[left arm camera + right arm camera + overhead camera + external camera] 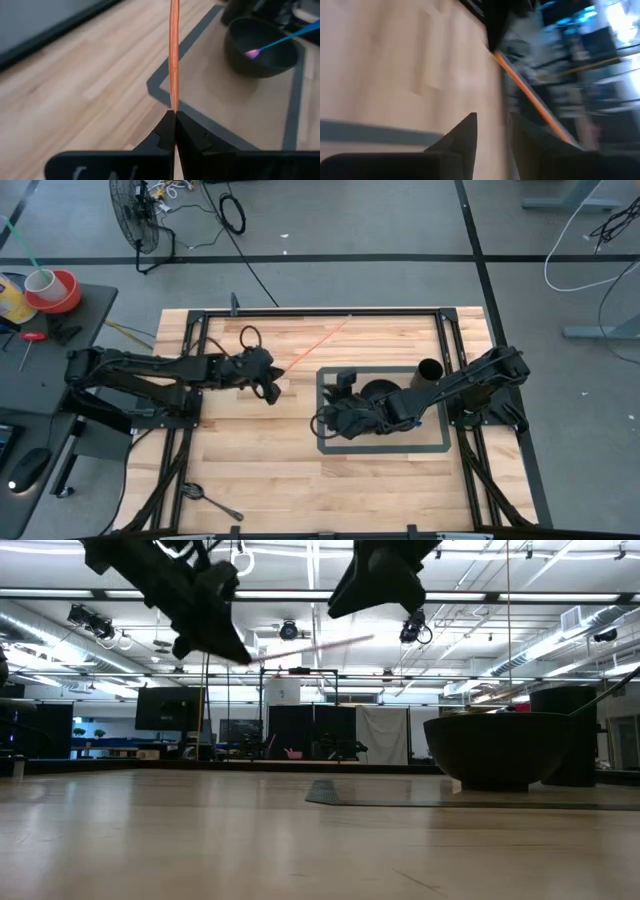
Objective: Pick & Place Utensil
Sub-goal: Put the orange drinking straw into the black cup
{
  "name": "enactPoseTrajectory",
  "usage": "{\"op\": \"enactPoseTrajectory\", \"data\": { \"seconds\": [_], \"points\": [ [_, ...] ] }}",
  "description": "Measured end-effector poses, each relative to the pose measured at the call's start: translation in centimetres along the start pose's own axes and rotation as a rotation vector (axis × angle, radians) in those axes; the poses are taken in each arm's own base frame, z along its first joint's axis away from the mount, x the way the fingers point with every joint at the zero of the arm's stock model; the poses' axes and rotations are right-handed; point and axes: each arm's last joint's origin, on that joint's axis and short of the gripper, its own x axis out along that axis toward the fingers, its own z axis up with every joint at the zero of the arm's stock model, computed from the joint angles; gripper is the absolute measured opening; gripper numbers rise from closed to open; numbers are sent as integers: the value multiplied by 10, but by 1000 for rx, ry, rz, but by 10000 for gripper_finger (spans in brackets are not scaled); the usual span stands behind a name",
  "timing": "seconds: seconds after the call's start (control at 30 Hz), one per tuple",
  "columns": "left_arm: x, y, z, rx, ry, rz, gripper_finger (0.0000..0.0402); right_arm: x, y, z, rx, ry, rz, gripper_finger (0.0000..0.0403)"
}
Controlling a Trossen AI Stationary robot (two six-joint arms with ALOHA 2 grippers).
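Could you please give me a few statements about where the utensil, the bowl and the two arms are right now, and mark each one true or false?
1. The left tool is shut on the thin orange utensil. True.
2. The orange utensil lies flat on the table. False: in the low view it is held up in the air.
3. The dark bowl sits on the mat with the dark border. True.
4. The right tool grips the bowl's rim. False: it hangs above the mat, holding nothing.
5. A metal spoon lies near the table's front left corner. True.
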Motion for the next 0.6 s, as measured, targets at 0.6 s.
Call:
{"op": "enactPoseTrajectory", "data": {
  "seconds": [0.6],
  "points": [
    [-28, -9, 7, 69, -101, -93, 10, -2, -26, 8, -195, 136, -369, 201]
  ]
}}
